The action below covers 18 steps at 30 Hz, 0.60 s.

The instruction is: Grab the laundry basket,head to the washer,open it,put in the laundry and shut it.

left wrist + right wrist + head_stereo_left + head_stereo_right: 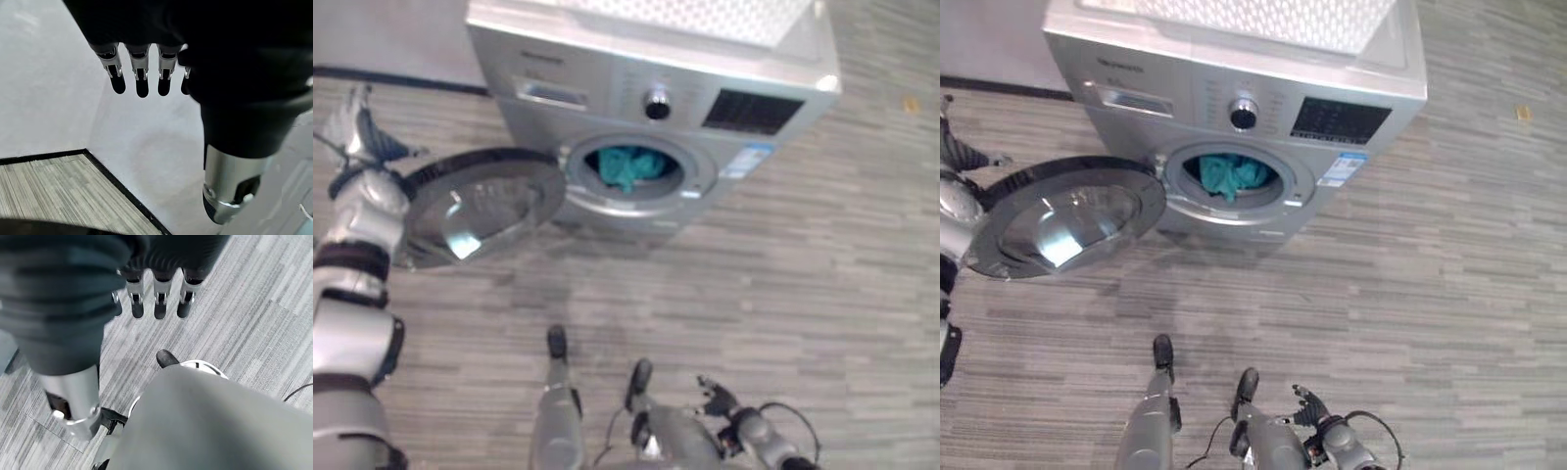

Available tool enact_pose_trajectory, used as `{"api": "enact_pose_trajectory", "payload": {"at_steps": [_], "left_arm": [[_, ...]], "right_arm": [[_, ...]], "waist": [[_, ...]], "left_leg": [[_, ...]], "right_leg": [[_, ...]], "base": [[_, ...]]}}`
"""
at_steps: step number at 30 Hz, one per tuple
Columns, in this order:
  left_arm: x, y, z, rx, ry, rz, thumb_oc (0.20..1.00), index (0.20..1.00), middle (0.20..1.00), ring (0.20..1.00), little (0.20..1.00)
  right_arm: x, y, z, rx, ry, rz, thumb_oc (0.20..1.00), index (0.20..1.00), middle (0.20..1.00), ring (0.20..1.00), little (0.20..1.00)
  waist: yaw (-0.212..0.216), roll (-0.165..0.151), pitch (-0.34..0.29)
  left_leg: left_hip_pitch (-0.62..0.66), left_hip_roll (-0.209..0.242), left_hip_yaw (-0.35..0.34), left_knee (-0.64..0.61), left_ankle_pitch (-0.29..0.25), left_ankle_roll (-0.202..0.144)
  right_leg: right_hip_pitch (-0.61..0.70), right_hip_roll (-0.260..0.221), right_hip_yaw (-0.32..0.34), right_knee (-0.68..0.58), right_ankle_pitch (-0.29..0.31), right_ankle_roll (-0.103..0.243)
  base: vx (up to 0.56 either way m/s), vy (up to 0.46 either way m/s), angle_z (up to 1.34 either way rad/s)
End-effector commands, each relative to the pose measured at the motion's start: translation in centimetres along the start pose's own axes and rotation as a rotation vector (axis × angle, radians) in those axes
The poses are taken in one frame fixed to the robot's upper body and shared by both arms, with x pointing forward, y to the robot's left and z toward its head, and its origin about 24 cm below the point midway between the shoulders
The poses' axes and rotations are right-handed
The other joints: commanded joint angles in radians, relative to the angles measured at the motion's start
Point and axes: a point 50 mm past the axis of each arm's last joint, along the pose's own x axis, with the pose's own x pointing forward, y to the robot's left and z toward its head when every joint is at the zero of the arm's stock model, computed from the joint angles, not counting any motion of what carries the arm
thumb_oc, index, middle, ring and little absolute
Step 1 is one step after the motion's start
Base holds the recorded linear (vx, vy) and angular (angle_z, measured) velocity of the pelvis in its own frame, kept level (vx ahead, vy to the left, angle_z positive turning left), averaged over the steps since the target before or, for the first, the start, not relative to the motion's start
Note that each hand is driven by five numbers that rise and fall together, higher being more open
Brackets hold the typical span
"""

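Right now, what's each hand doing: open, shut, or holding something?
Left hand: open, fingers straight, holding nothing, beside the open washer door.
Right hand: open, fingers straight, holding nothing, low over the floor.

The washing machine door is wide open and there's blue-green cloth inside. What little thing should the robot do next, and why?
Probably swing the door shut with the left hand. The teal laundry already lies in the drum of the washer, the door hangs wide open, and that open hand is raised just beside the door's outer edge. The right hand hangs low, holding nothing.
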Motion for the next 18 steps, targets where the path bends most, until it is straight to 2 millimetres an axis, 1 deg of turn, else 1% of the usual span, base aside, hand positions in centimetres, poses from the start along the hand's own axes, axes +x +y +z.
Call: {"api": "enact_pose_trajectory", "payload": {"at_steps": [1,6,10,15,17,18], "left_arm": [[1.1,2.9,-0.9,0.049,0.039,0.130,1.000,1.000,1.000,1.000,1.000],[1.4,4.0,-0.9,0.076,0.043,0.159,1.000,1.000,1.000,1.000,1.000],[1.5,4.7,-1.1,0.159,0.018,0.186,1.000,1.000,1.000,1.000,1.000],[1.2,4.1,-1.7,0.209,0.025,0.157,1.000,1.000,1.000,1.000,1.000],[0.8,3.0,-2.3,0.230,0.034,0.116,1.000,1.000,1.000,1.000,1.000],[0.7,2.8,-2.4,0.236,0.033,0.107,1.000,1.000,1.000,1.000,1.000]], "right_arm": [[-0.7,-0.4,-0.8,0.022,-0.017,-0.018,1.000,1.000,1.000,1.000,1.000],[-0.6,-0.1,0.3,0.035,-0.072,-0.005,1.000,1.000,1.000,1.000,1.000],[-0.6,0.0,1.2,0.049,-0.120,0.000,1.000,1.000,1.000,1.000,1.000],[-0.7,-0.3,1.4,0.050,-0.132,-0.020,1.000,1.000,1.000,1.000,1.000],[-0.7,-0.5,1.4,0.042,-0.133,-0.028,1.000,1.000,1.000,1.000,1.000],[-0.7,-0.6,1.4,0.042,-0.134,-0.030,1.000,1.000,1.000,1.000,1.000]], "waist": [[0.011,0.020,-0.084],[0.003,-0.007,-0.071],[0.003,-0.014,-0.062],[0.004,-0.015,-0.055],[0.006,-0.012,-0.051],[0.005,-0.012,-0.050]], "left_leg": [[-0.036,0.081,-0.005,0.098,-0.005,-0.051],[-0.050,0.079,-0.005,0.086,0.000,-0.050],[-0.055,0.077,-0.004,0.074,0.004,-0.049],[-0.061,0.073,-0.005,0.069,0.005,-0.048],[-0.064,0.073,-0.008,0.076,0.002,-0.047],[-0.065,0.073,-0.009,0.077,0.002,-0.047]], "right_leg": [[-0.081,-0.057,0.003,0.118,-0.067,0.067],[-0.101,-0.056,0.005,0.108,-0.053,0.073],[-0.110,-0.057,0.006,0.103,-0.047,0.076],[-0.114,-0.058,0.005,0.100,-0.045,0.078],[-0.114,-0.054,0.009,0.102,-0.048,0.076],[-0.114,-0.053,0.010,0.102,-0.049,0.075]], "base": [[0.00,0.000,0.00],[0.00,0.000,0.00],[0.00,0.000,-0.02],[0.00,0.000,0.00],[0.00,0.000,0.00],[0.00,0.000,0.00]]}}
